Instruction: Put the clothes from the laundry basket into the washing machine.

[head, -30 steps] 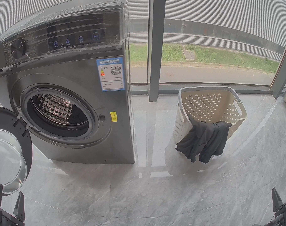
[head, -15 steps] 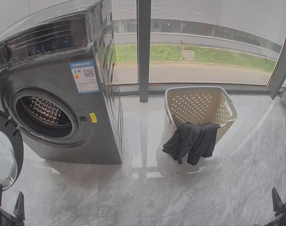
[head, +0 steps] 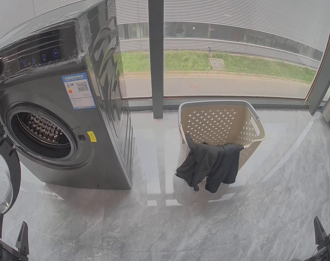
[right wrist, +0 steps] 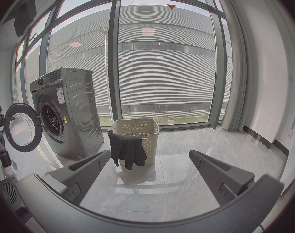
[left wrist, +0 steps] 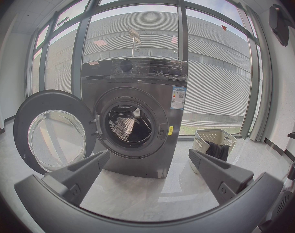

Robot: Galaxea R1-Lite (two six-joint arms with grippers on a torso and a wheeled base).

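The jaws of the left gripper (left wrist: 147, 153) and right gripper (right wrist: 149, 152) stand apart and empty, well short of the dark clothes (head: 208, 164) draped over the laundry basket (head: 223, 104) rim; tugging that overhang could tip the basket or drag cloth across the floor (head: 172, 229). Against the earlier frame, the head camera has swung right, and nothing itself has moved

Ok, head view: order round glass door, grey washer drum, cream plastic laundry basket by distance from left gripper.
1. Round glass door, open, just ahead of the left gripper.
2. Grey washer drum, beyond it.
3. Cream plastic laundry basket, far right.
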